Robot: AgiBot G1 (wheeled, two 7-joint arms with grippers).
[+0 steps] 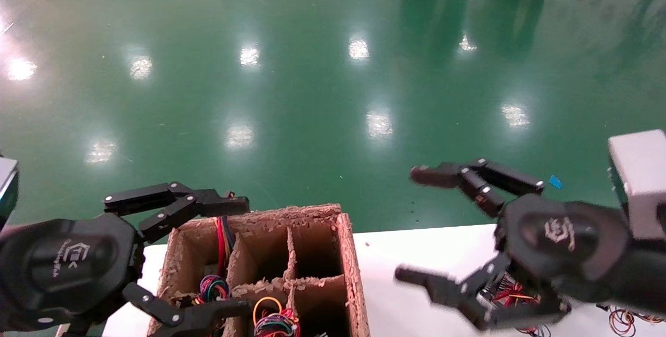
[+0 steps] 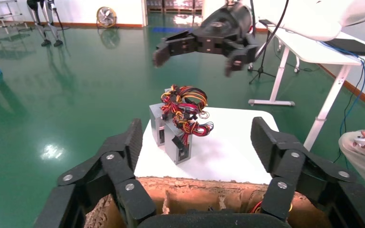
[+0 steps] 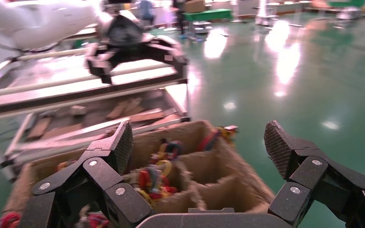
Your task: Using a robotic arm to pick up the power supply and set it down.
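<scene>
1. We see both black two-finger linkage grippers raised over the near edge of a white table, with a glossy green floor spreading out beyond it.
2. The left gripper hangs above a brown cardboard divided box at the table's left side; its fingers are spread wide — one over the box's far rim, the other over the near compartments — and they grip nothing.
3. The box's compartments hold coiled bundles of red, yellow, green and blue wires; we cannot tell from the head view what lies beneath them.
4. The right gripper hovers over the right part of the table, its fingers also wide apart and empty.
5. In the left wrist view, two small silver-grey metal power supplies stand on the white table beyond the cardboard box, apart from it, with their bundles of red, yellow, orange and black wires heaped on top.
6. That same view shows the right gripper above the power supplies — clear of them, not touching.
7. In the head view the power supplies are mostly hidden behind the right gripper; only a tangle of their wires shows under it.
</scene>
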